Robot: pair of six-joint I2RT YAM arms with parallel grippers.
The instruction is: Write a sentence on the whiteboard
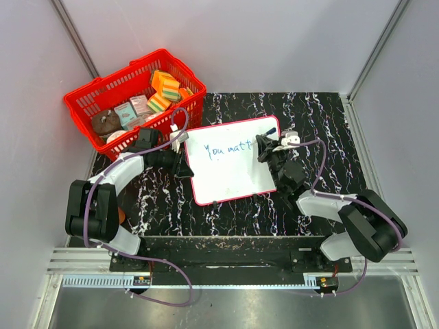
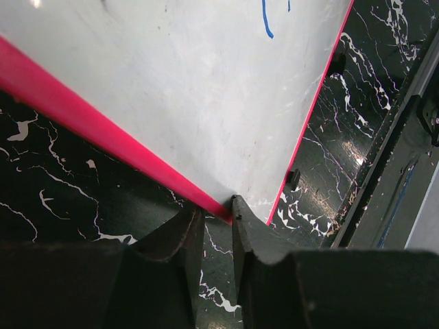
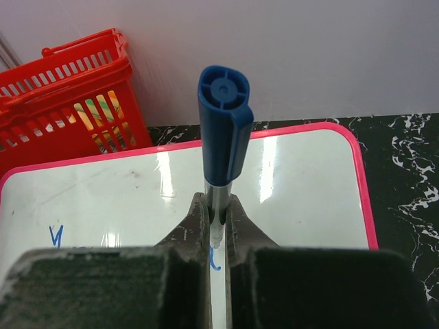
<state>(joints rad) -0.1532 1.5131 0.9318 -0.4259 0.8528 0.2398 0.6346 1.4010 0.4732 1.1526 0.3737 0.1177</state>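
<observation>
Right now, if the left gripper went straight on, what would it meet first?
The red frame of the whiteboard, whose left edge seems to sit between the tips of the left gripper.

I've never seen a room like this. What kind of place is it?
Probably a robot lab booth: plain grey walls box in a black marbled table, and two bolted-down robot arms work at a whiteboard.

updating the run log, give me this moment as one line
step: writing underway | left gripper: shut on whiteboard frame | right gripper: shut on blue marker | sentence: "You matt" visible
</observation>
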